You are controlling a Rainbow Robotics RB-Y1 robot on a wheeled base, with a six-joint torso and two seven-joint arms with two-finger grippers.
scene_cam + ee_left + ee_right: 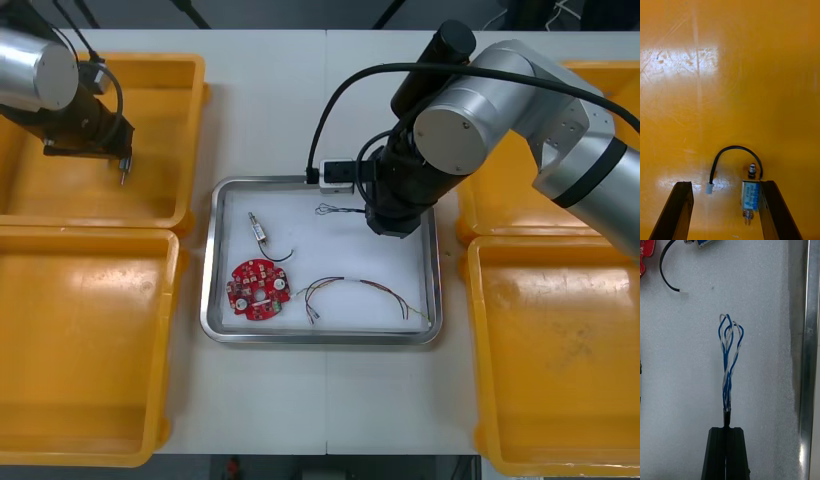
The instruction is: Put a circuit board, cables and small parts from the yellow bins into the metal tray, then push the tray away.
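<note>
Pinching the blue and white cable (729, 352) over the metal tray (320, 338) are the right jaws. Left jaws stand wide around a small metal part (750, 195) in a yellow bin (150, 190); its label is too tiny to read.

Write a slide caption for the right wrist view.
Right gripper shut on the end of the twisted blue and white cable, inside the white-lined metal tray near its shiny wall.

4 bins (60, 190) (80, 350) (500, 205) (560, 370), 1 tray (320, 338), 1 brd (258, 288)
</note>
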